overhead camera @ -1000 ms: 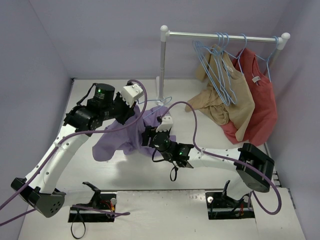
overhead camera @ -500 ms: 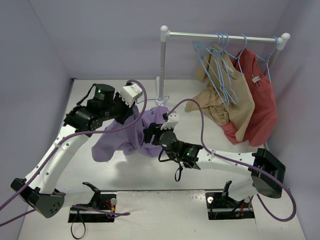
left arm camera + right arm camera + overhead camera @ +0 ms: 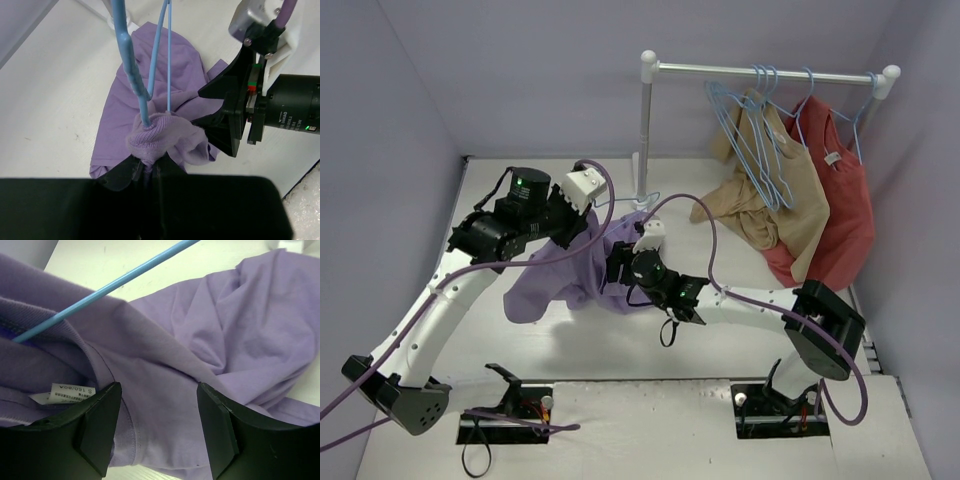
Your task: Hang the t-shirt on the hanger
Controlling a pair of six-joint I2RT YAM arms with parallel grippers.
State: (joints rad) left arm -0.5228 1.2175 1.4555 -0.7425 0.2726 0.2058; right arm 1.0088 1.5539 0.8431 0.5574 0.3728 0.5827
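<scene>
1. Currently the left gripper is pinched tight on the ribbed collar of the t-shirt. It holds that bunch lifted above the tabletop.
2. Hanger: thin light-blue wire. Its strands run down into the bunched collar just above the left gripper's fingers. The upper ends leave the top of the left wrist view.
3. The t-shirt body hangs from the held collar and trails crumpled onto the tabletop, mid-table, between the two arms.
4. Right gripper: jaws partly open, nothing gripped. Purple cloth fills the space between and beyond its fingers. Cannot tell whether the fingers touch the cloth.
5. In the right wrist view, one hanger wire crosses diagonally and slips under a folded edge of the t-shirt. A white size label shows just beside one finger.
6. From the left wrist view, the right gripper sits just beside the lifted collar, pointed at it.
7. Back right: a rail carries a tan shirt, a red shirt and spare hangers, well apart from the grippers.
</scene>
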